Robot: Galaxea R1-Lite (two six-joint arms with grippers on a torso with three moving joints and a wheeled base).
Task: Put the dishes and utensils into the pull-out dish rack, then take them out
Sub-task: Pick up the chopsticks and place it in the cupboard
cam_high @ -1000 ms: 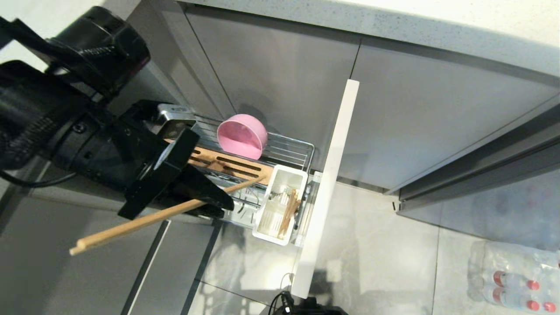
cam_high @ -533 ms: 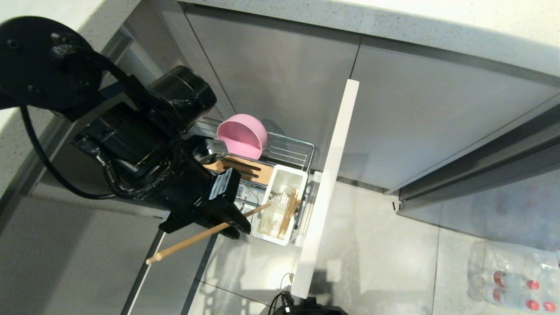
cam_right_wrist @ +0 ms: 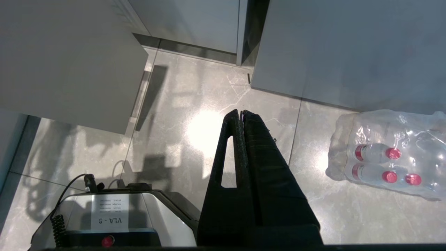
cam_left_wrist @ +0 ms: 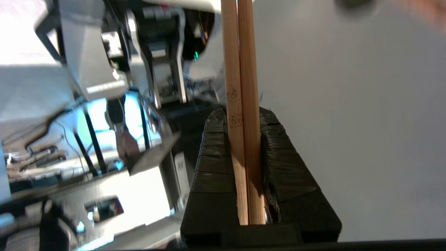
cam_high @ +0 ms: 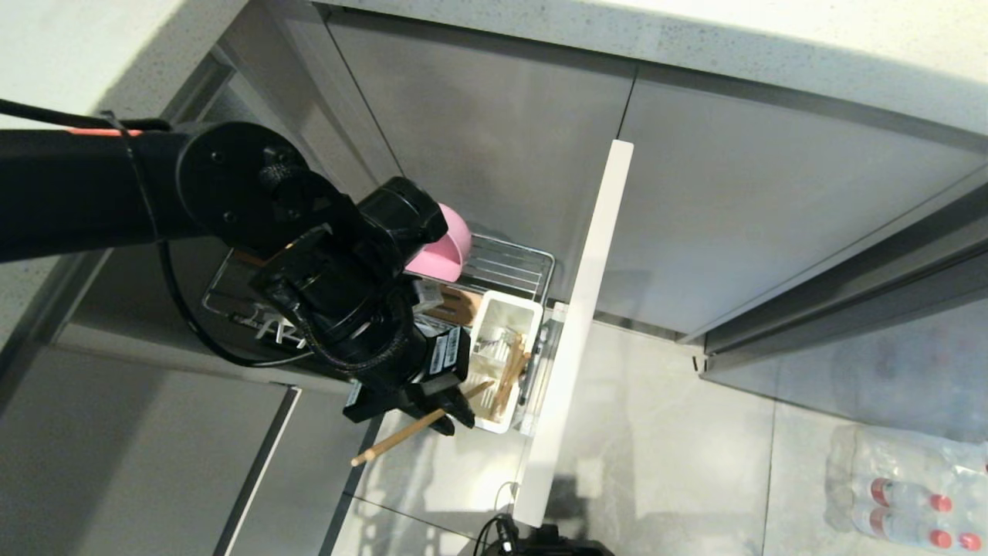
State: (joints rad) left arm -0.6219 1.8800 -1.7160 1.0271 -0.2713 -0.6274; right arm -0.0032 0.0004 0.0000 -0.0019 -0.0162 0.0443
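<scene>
Since the earlier frame, the left gripper (cam_high: pixel 451 408) had swung down and rightward with the chopsticks (cam_high: pixel 401 438), ending at the utensil cup (cam_high: pixel 502 316) of the pull-out dish rack (cam_high: pixel 532 270). Open floor lay below the cup's near edge. Its jaws stayed clamped on both sticks. The arm hid part of the pink bowl (cam_high: pixel 448 251). The right gripper (cam_right_wrist: pixel 241 120) hung closed over the floor.

A white label (cam_right_wrist: pixel 109 211) on the robot base reads, upside down, "VLA - 8" — nothing else legible.
</scene>
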